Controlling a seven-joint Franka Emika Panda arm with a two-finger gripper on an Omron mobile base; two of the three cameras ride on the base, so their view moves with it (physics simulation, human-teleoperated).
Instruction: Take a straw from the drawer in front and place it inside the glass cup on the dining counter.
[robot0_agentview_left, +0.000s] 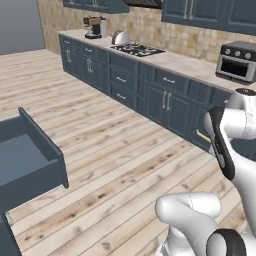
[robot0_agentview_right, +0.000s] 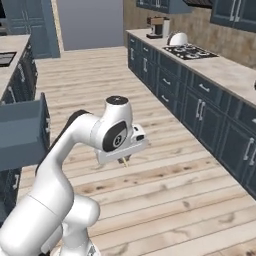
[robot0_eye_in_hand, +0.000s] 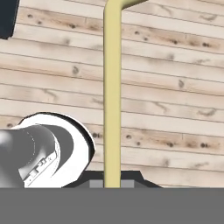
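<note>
The gripper is closed on the straw, which sticks out straight from between the fingers over the wooden floor. The drawer stands open at the left, probably because the straw was taken from it.

A pale wood-plank floor runs through the kitchen, with no loose thing visible on it in the base views. Along the far right wall a long table with a beige stone top over dark blue-grey cabinets carries a coffee machine at its far end, then a round pale dish or lid standing on edge, a black gas hob set into the top, and a toaster oven at the near end. At the near left an open dark blue-grey drawer juts out over the floor.
</note>
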